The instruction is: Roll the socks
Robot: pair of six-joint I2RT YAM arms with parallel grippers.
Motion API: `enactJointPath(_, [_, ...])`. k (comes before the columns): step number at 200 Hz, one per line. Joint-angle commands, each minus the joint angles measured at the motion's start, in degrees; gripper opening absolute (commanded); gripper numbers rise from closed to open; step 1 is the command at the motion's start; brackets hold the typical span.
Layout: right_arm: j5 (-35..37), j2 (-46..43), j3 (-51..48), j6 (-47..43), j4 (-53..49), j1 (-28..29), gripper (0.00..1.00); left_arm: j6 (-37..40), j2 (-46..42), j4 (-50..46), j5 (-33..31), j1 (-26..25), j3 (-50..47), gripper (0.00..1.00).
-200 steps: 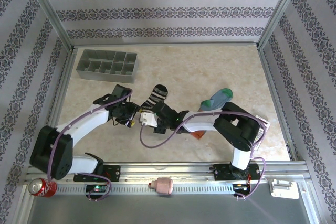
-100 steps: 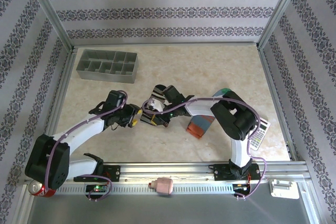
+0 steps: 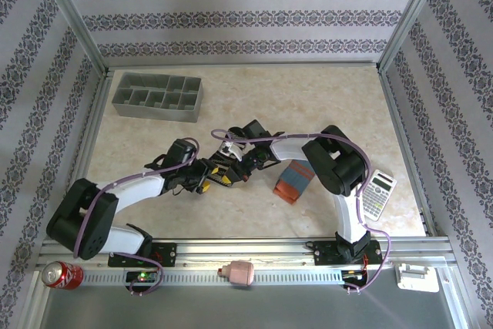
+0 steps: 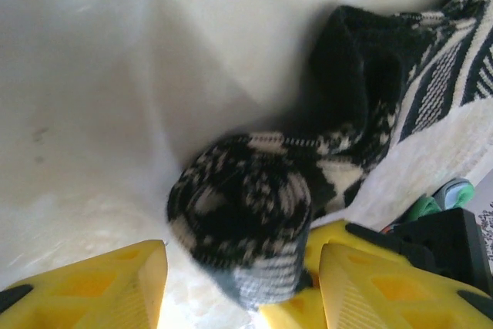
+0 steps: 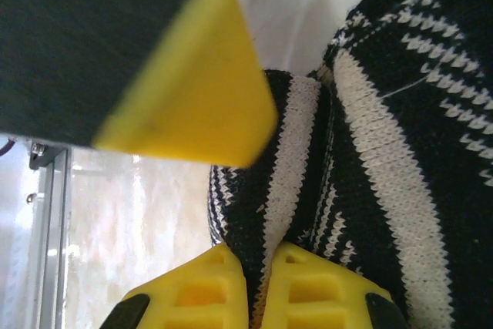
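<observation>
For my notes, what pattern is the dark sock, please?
The sock is black with white stripes; clearest in right wrist view.

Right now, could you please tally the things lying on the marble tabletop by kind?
Socks: 2 (black striped sock, blue-grey sock)
Organiser tray: 1
Calculator: 1
Total: 4

Bright, even overhead light in the top view; soft, blurred wrist close-ups, glare on pale table
</observation>
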Motion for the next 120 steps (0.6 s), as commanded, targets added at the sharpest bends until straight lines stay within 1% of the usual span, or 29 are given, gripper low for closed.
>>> enactJointPath(1, [2.9,4.1,-0.3,0.7,-8.3,0.3,0.0,-2.5,4.1,8.3,-0.5,-1.2,-0.1,0.54])
enactJointPath(13, [2.8,4.8,0.7,0.9,-9.4,0.1,0.0,-2.6,5.7,8.2,-0.4,-1.8,0.2,0.49])
enactJointPath(23, [2.8,5.2,1.3,1.0,-10.0,0.2,0.0,-2.5,6.2,5.6,-0.6,-2.3,0.5,0.42])
enactJointPath(36, [3.1,5.0,1.6,1.1,-10.0,0.2,0.0,-2.7,5.9,1.6,-1.5,-2.7,0.4,0.29])
enactJointPath(58, [4.3,3.2,1.0,0.7,-8.5,0.4,0.0,-2.8,4.6,-7.1,-3.0,-2.8,1.1,0.0])
enactJointPath(63, [5.2,2.0,0.3,0.3,-7.5,0.6,0.0,-2.9,4.5,-9.4,-3.1,-2.8,1.4,0.0])
enactJointPath(69, [6.7,0.0,-1.0,-0.4,-5.8,1.0,0.04,-3.3,4.4,-11.9,-3.0,-2.8,1.7,0.0])
enactJointPath(82, [11.6,-6.1,-5.2,-3.2,-1.0,2.4,0.22,-4.7,4.2,-17.4,-2.7,-2.8,2.6,0.0])
enactJointPath(90, [17.6,-10.9,-8.9,-5.6,3.3,3.6,0.32,-6.2,4.0,-20.5,-2.9,-2.7,3.0,0.0])
enactJointPath(107, [30.7,-21.4,-18.6,-12.7,14.4,7.9,0.48,-9.7,3.0,-23.2,-3.2,-2.4,2.6,0.0])
enactJointPath(115, [39.7,-25.1,-22.3,-15.5,19.6,10.7,0.56,-10.8,2.7,-22.3,-2.9,-2.2,2.4,0.0])
enactJointPath(120, [44.3,-26.7,-23.9,-17.7,21.7,12.3,0.58,-11.2,2.7,-22.4,-2.7,-1.9,2.5,0.0])
